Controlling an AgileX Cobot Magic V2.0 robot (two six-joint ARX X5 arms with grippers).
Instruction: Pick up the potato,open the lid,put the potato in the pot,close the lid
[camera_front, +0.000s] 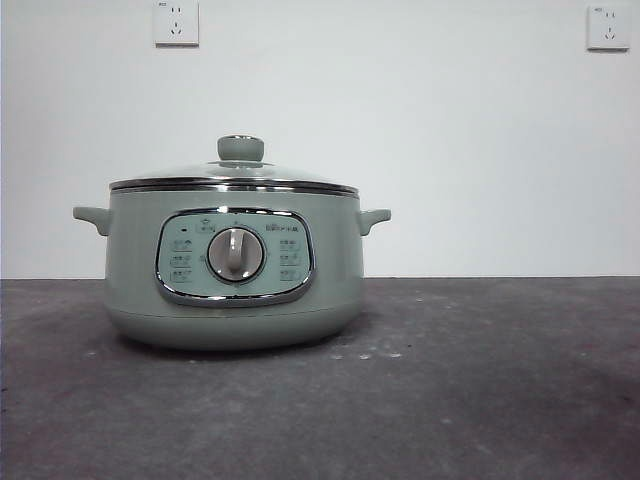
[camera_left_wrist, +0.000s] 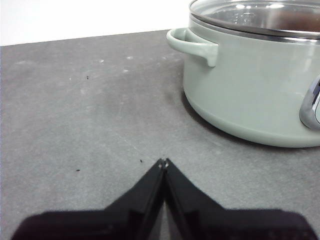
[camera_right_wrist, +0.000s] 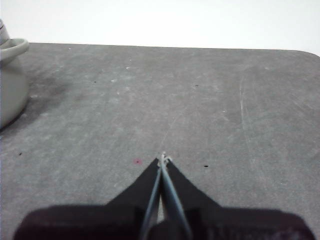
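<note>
Two grippers here, and both of mine are pinched together with nothing between the jaws. My left gripper (camera_left_wrist: 163, 162) sits low over the dark grey table (camera_left_wrist: 75, 125), tips meeting in a point. From that wrist camera the pot (camera_left_wrist: 250, 95) is near but clearly apart from my tips, with a stretch of bare tabletop between us. I can see one of its side handles (camera_left_wrist: 192, 46) sticking out toward my side, plus a sliver of the chrome panel frame at the picture's edge.

My right gripper (camera_right_wrist: 163, 159) is in the same state, jaws closed on each other, hovering over open table. The pot (camera_right_wrist: 10, 80) only pokes into that view as a pale green curve with a bit of handle, well away from my tips.

In the front view the pot (camera_front: 235, 300) sits square on the table, dial (camera_front: 236, 254) facing the camera, a small handle on each side. The lid (camera_front: 235, 178) is on, seated flat on the rim, green knob (camera_front: 241, 148) upright in the middle. Neither of my arms shows up in that view.

The potato doesn't show in any of the three views, so I can't say where it is. The glass in the left wrist view shows a dim brownish tint under the glare, but I can't tell what that is.

Behind it all is a plain white wall with two outlets (camera_front: 176, 22) up high.
</note>
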